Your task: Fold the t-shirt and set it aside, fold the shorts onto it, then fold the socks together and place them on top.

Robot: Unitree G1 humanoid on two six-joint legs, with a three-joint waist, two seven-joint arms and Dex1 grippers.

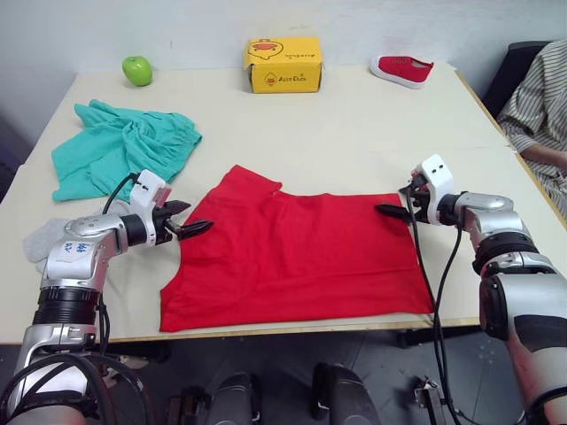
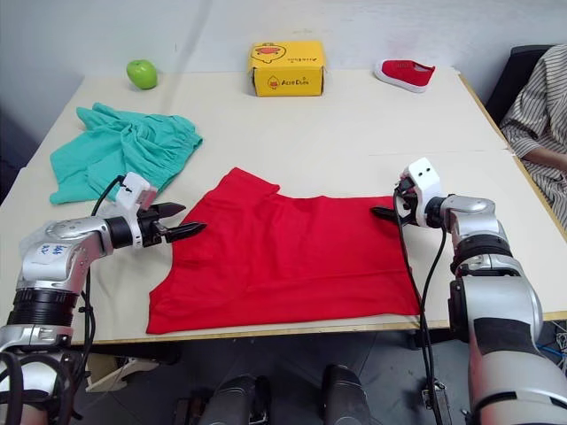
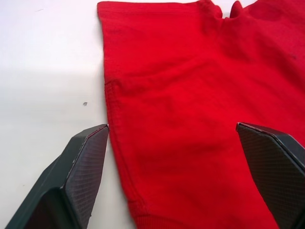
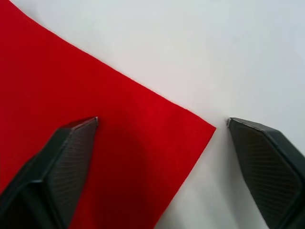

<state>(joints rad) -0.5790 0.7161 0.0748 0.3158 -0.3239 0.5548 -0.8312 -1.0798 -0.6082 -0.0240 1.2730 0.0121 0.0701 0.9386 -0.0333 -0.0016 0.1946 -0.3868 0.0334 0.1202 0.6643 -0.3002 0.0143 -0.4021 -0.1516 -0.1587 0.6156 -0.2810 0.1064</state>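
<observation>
T-shirt [image 1: 297,257]: flat at centre frame on tabletop [image 1: 354,133], long axis left-right. Left tool [image 1: 186,221] wide open astride left edge; right tool [image 1: 394,208] wide open astride upper-right corner. Both empty, the right nearer the tabletop.

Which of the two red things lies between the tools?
The t-shirt, spread flat at the table's near edge, with the left tool and right tool open at its sides. The red shoe sits far back.

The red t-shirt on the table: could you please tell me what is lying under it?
The t-shirt lies flat on the bare table, with tabletop showing around its edges. Nothing bulges beneath it, though whatever the cloth covers is hidden. The shorts lie apart.
</observation>
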